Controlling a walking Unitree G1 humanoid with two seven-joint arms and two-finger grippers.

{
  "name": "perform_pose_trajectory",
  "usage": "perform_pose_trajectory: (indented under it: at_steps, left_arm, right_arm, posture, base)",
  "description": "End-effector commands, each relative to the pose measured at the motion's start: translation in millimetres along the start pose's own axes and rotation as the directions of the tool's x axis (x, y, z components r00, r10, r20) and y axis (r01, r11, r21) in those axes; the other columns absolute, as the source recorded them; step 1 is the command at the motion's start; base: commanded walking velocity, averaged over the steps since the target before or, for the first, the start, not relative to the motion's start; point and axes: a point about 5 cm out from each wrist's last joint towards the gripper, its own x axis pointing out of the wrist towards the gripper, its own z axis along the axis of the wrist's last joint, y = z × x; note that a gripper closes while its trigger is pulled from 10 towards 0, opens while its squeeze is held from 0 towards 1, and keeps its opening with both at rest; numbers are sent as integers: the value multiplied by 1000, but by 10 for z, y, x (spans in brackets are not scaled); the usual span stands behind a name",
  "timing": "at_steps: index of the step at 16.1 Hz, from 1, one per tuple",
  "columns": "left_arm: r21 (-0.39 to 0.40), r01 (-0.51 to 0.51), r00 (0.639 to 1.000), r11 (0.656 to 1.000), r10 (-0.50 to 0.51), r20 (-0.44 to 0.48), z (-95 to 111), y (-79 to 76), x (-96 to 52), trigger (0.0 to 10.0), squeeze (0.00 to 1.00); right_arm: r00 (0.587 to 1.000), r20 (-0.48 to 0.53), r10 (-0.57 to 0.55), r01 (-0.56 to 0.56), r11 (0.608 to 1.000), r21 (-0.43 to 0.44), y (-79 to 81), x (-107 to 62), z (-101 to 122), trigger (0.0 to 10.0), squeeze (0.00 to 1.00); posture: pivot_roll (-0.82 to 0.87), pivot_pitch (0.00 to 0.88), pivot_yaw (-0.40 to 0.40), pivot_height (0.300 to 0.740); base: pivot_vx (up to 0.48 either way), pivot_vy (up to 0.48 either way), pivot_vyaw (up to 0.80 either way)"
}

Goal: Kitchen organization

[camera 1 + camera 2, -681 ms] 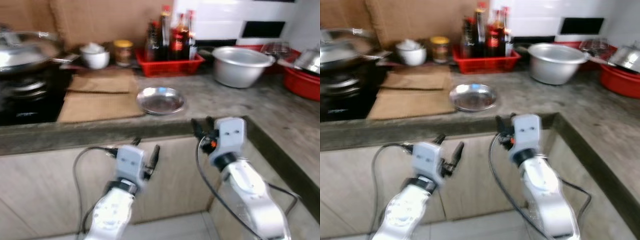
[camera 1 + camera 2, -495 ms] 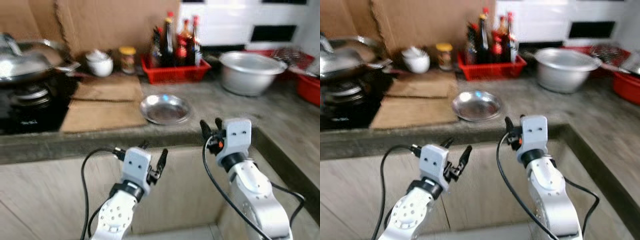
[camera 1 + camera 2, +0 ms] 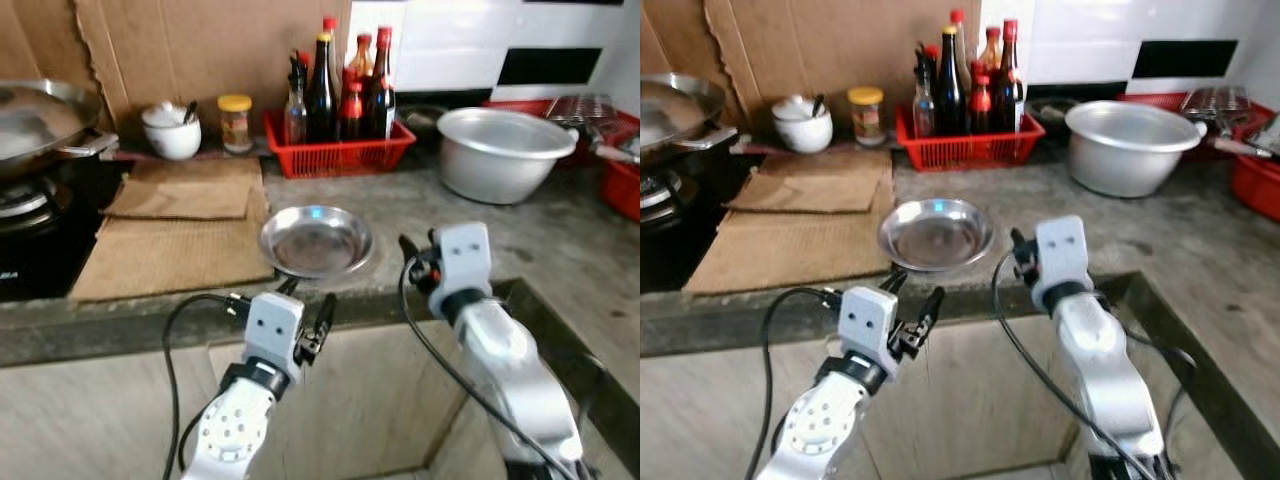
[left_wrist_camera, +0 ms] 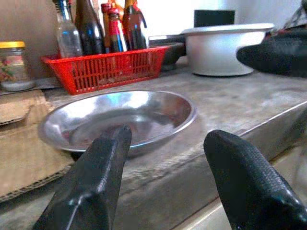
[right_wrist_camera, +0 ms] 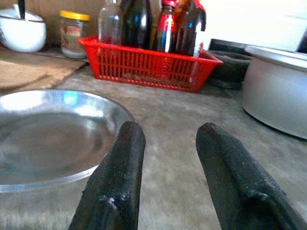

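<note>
Approach step: both tools, left tool (image 3: 312,304) and right tool (image 3: 412,252), fingers apart, empty, near steel plate (image 3: 316,240) at desk (image 3: 560,240) edge; next, grip plate rim.

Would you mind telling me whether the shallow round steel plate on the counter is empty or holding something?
Empty: the shallow round steel plate shows only bare, reflective metal inside.

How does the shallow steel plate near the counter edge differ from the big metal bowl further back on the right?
The steel plate is shallow and flat-bottomed; the metal bowl is deep with tall walls. The plate is shiny and mirror-like; the bowl is duller and matte grey. The plate lies near the counter's front edge, in front of both grippers; the bowl stands further back, right of the red basket. Both are round, metal and look empty.
</note>
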Motion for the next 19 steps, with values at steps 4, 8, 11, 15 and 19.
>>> perform_pose_trajectory:
  at_steps: [4,8,11,15,19]
  left_arm:
    - [-1,-6,1000,1000,6,-4,11,-14,-11,10000,0]
    - [-9,-16,1000,1000,16,-1,44,-29,-30,10000,0]
    - [-19,-19,1000,1000,19,-8,44,-72,-74,10000,0]
    - [-24,-33,999,999,33,-16,50,-81,-109,10000,0]
    - [-29,-41,999,999,40,-26,44,-95,-129,10000,0]
  right_arm:
    - [995,-88,52,-44,996,82,106,341,96,10000,0]
    - [978,-206,-3,34,989,144,90,592,125,10000,0]
    - [957,-289,17,21,992,127,114,765,119,10000,0]
    - [918,-396,35,38,984,174,140,871,42,10000,416]
    - [897,-440,49,46,978,203,155,960,55,10000,0]
  posture:
    - [89,7,-70,740]
    - [97,34,-85,740]
    - [99,54,-101,740]
    - [100,71,-121,740]
    - [100,79,-126,740]
  base:
    - [0,0,0]
    - [0,0,0]
    - [0,0,0]
    - [0,0,0]
    - [0,0,0]
